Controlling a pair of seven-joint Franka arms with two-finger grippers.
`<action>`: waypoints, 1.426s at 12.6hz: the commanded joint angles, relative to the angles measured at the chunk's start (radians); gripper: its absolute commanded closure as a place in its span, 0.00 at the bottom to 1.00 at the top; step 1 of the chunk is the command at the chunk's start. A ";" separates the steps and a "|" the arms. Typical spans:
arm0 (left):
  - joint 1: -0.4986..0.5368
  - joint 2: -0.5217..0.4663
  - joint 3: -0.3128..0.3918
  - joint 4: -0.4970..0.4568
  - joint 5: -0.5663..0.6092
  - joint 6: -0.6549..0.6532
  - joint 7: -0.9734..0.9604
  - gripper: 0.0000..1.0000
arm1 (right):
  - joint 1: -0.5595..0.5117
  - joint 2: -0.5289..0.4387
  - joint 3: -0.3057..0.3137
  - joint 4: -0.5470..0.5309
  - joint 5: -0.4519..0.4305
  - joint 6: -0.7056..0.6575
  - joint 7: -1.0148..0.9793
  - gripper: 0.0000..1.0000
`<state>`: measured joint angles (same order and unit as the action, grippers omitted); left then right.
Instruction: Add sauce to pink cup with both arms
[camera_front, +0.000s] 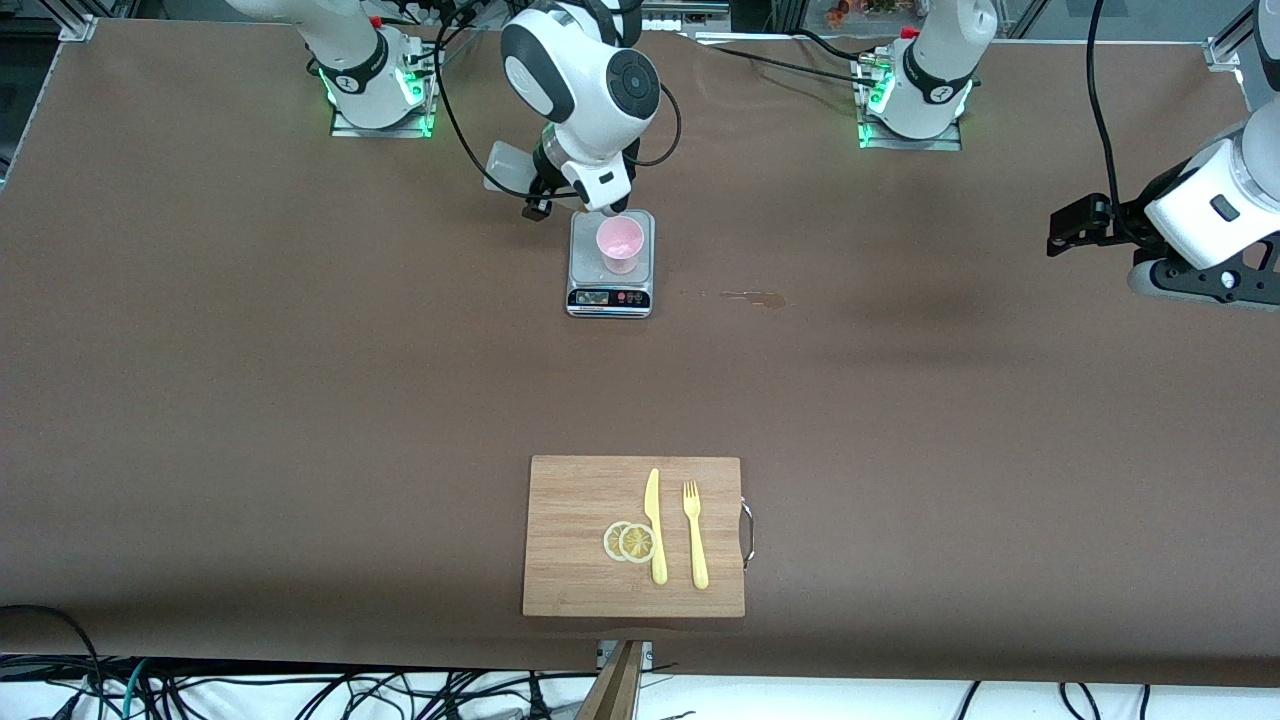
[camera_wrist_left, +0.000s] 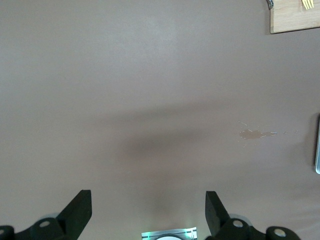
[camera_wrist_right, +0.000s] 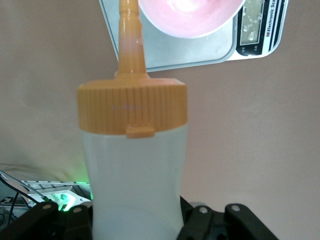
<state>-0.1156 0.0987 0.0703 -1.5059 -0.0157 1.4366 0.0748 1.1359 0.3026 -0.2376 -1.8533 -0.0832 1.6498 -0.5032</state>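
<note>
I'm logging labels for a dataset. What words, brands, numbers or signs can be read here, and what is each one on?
"Electronic Sc…", cut off by the picture's edge: on the front panel of the kitchen scale, seen in the right wrist view.
Scale display and buttons: too small to read.
Sauce bottle, held in the right end effector: no lettering visible.
Pink cup, cutting board: no text.

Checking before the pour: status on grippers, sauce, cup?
Right gripper shut on sauce bottle, tipped over pink cup on scale. Left gripper open, waiting. Nothing in the way.
</note>
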 joint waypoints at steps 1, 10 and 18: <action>-0.001 0.018 0.000 0.036 0.008 -0.024 0.020 0.00 | 0.008 -0.002 -0.006 0.028 -0.017 -0.031 0.009 1.00; -0.003 0.033 0.000 0.072 0.010 -0.025 0.020 0.00 | 0.002 -0.002 -0.014 0.037 -0.017 -0.031 -0.008 1.00; -0.004 0.033 -0.001 0.073 0.008 -0.025 0.020 0.00 | -0.036 0.000 -0.023 0.071 -0.013 -0.070 -0.067 0.99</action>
<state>-0.1161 0.1140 0.0680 -1.4725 -0.0157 1.4366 0.0748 1.1008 0.3028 -0.2662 -1.8036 -0.0854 1.6090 -0.5559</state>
